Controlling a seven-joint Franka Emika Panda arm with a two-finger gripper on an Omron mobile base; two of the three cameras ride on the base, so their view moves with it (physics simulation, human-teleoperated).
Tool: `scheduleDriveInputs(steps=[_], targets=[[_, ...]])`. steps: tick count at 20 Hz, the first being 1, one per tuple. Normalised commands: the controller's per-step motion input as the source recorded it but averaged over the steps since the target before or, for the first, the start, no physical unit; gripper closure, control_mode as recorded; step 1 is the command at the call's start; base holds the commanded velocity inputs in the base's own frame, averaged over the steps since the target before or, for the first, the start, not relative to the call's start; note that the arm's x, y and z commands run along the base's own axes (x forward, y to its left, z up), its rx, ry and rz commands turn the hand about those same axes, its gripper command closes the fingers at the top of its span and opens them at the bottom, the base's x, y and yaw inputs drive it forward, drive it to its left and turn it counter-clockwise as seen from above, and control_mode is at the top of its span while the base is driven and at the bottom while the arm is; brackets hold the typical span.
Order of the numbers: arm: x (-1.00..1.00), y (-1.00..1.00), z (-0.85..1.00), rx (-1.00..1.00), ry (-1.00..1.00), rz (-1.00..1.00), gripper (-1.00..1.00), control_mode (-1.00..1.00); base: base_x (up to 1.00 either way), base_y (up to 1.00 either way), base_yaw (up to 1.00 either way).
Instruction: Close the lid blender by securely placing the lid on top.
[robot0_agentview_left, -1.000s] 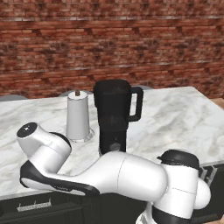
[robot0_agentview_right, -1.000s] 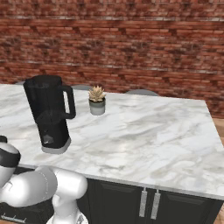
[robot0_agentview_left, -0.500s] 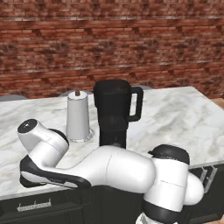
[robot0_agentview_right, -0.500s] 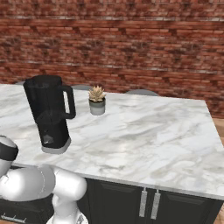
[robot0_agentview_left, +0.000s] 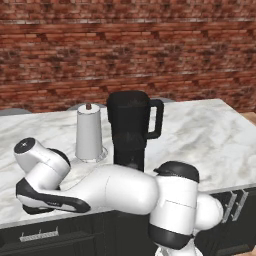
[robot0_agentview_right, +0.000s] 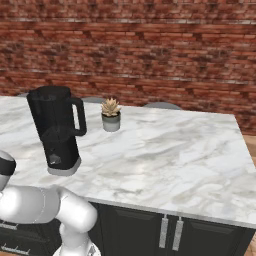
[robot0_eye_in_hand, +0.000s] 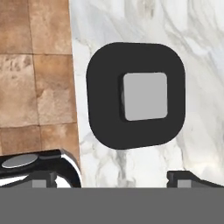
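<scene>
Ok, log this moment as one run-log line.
phase: reach | hand: open, above lid | lid: flat on counter near edge | blender: uncovered

Lidless blender upright on marble counter, potted plant behind.

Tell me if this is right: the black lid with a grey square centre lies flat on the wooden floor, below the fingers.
Not quite. In the hand view the lid lies flat on the marble counter, near its edge, not on the floor. The rest is right.
</scene>
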Motion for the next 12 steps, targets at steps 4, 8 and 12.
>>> scheduleDriveInputs(steps=[4,8,12], targets=[[0.22,0.0,-0.04,0.0,0.01,0.01,-1.0,-1.0,0.0,0.0,0.0],[0.18,0.0,-0.05,0.0,0.0,0.0,-1.0,-1.0,0.0,0.0,0.0],[0.02,0.01,-0.24,0.0,0.0,0.0,-1.0,-1.0,0.0,0.0,0.0]])
